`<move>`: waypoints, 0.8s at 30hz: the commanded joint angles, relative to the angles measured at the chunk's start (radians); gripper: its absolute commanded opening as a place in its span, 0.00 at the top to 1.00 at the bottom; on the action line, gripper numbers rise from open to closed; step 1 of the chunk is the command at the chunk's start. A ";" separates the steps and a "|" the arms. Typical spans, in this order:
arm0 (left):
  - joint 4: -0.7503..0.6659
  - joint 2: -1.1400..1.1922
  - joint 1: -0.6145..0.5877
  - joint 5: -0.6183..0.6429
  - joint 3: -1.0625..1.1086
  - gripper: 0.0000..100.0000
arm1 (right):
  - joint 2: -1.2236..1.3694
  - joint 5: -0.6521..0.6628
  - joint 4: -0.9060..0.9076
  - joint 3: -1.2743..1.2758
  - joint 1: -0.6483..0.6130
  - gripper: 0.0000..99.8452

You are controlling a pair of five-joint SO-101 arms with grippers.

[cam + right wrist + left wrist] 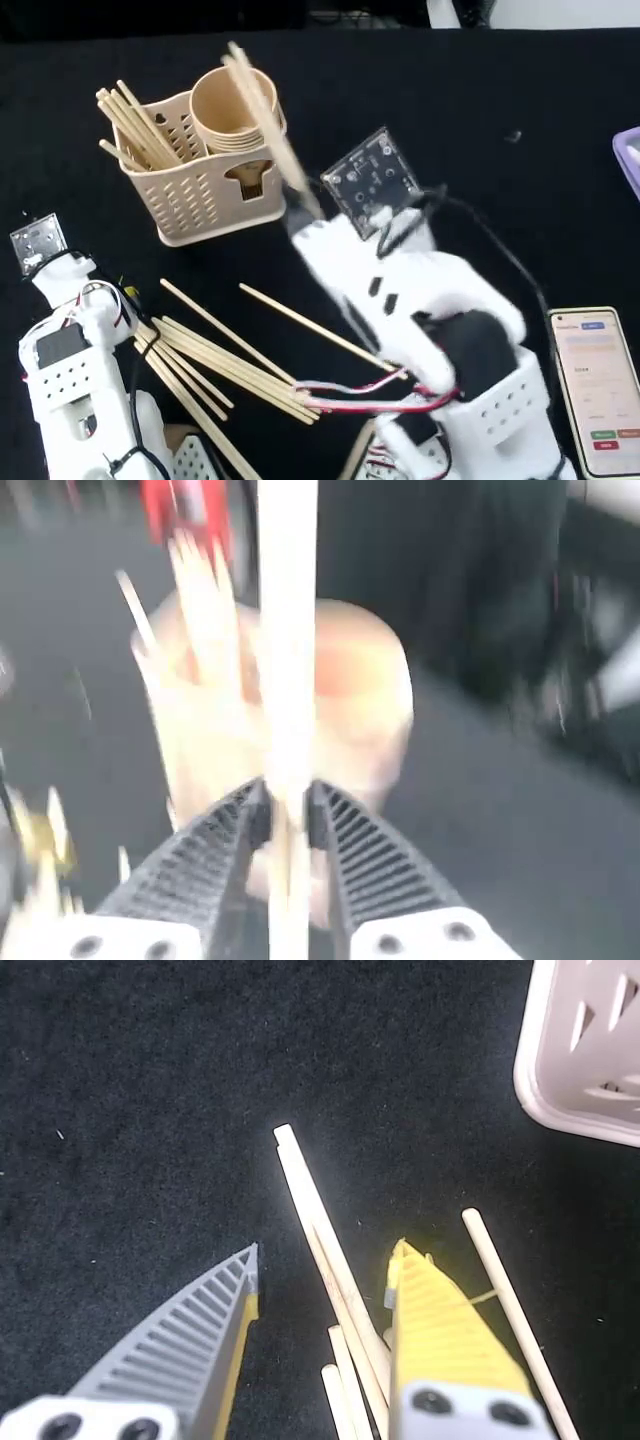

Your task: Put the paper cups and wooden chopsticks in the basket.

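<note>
Clamping the held chopsticks (262, 105) near their lower ends, the right gripper (288, 802) is seen closed tight on them. They are held tilted over the basket (205, 205), and in the high view their length is laid across the rim of the stacked paper cups (232, 100). The basket is set toward the far left corner of the worktop (500, 110). The cups are nested in one compartment, and the stored chopsticks (135, 125) are leaned in the other.

The loose chopsticks (225, 360) are spread near the front edge of the worktop, between the two arms. The left gripper (326, 1250) is held half open over them, its jaws set either side of a few stick ends, with nothing grasped.

The sticks are judged light, stiff and smooth, so rolling or fanning out is to be expected if they are pinched off-centre. A hold near the middle is best chosen, with several taken together. The cups are judged light and easily crushed. The basket is thought light enough to be shoved aside if it is struck by the held sticks.
</note>
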 commanded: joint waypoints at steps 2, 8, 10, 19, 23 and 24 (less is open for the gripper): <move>-0.014 -0.011 0.002 0.005 -0.002 0.78 | 0.101 -0.149 -0.605 -0.008 -0.143 0.99; -0.014 -0.011 0.002 0.005 -0.001 0.78 | 0.400 -0.167 -0.976 -0.070 -0.172 0.99; -0.014 -0.011 0.002 0.005 -0.001 0.78 | 0.512 -0.167 -0.977 -0.139 -0.172 0.99; -0.014 -0.011 0.002 0.005 -0.001 0.78 | 0.843 -0.167 -0.977 -0.312 -0.155 0.99; -0.014 -0.011 0.002 0.005 -0.001 0.78 | 0.885 -0.167 -0.982 -0.249 -0.157 0.99; -0.014 -0.011 0.002 0.005 -0.001 0.78 | 0.892 -0.167 -0.982 -0.236 -0.157 0.99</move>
